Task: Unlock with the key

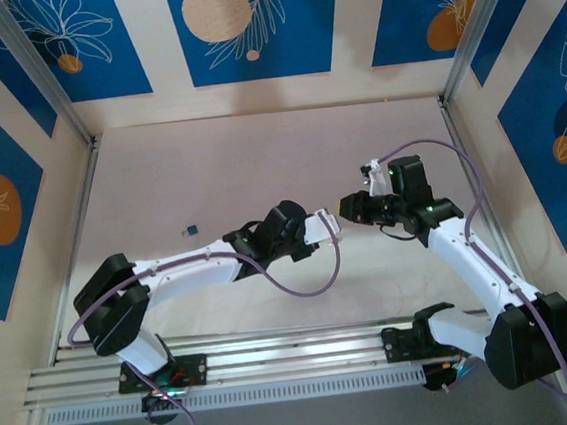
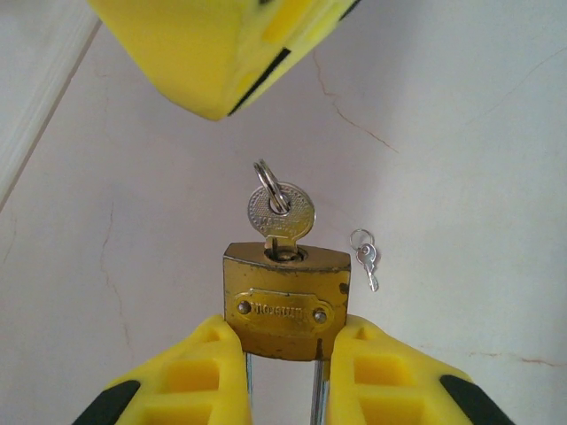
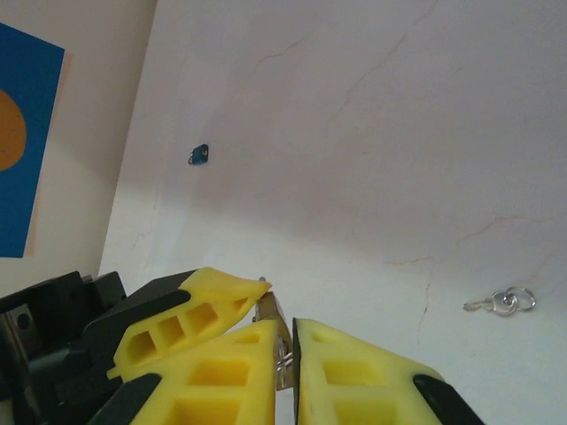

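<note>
A worn brass padlock [image 2: 285, 301] is held by its sides in my left gripper [image 2: 283, 341], which is shut on it. A silver key [image 2: 282, 212] with a ring sticks out of the keyhole and stands free. Above it and to the left, apart from the key, hover my right gripper's yellow fingers [image 2: 213, 44]. In the right wrist view the right gripper [image 3: 288, 326] has its jaws nearly together, and a sliver of metal shows through the narrow gap. A corner of the padlock [image 3: 268, 308] peeks out just past them. From above, both grippers [image 1: 330, 223] [image 1: 348, 207] meet at mid-table.
A small spare key on a ring [image 2: 365, 258] [image 3: 502, 302] lies on the pale table to the right of the padlock. A small dark blue object [image 1: 192, 227] [image 3: 198, 155] lies further left. Blue-patterned walls and metal rails [image 1: 62, 103] enclose the table.
</note>
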`<state>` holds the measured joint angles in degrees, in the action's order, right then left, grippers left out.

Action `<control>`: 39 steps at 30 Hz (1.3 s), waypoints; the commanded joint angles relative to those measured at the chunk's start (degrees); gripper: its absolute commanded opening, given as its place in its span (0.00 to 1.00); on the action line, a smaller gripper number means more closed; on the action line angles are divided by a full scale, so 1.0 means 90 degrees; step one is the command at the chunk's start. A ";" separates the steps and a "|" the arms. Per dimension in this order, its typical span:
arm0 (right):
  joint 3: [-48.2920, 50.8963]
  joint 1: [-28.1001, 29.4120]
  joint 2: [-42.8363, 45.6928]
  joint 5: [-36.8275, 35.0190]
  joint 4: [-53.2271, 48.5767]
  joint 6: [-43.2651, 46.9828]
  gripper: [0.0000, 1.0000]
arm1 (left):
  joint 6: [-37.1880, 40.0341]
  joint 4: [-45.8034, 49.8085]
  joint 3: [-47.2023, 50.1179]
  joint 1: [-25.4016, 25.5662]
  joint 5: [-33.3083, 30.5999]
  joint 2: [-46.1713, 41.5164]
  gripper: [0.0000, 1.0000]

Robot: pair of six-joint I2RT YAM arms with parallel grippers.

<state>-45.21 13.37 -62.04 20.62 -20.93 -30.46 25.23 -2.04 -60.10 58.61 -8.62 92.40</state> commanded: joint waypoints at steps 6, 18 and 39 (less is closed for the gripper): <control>0.0170 0.0010 -0.0180 0.0206 -0.0010 -0.0040 0.23 | 0.0397 0.0126 -0.0354 -0.0047 -0.0430 0.0142 0.14; 0.0157 0.0304 -0.0536 0.0228 0.0333 -0.0128 0.23 | 0.0669 0.0271 -0.0510 -0.0047 -0.0585 0.0260 0.14; 0.0117 0.0392 -0.0697 0.0272 0.0566 -0.0177 0.20 | 0.0605 0.0272 -0.0559 -0.0044 -0.0426 0.0233 0.14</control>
<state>-44.23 16.40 -67.88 21.67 -16.69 -31.64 30.55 1.30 -62.92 58.52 -13.37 94.13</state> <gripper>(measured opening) 0.204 0.157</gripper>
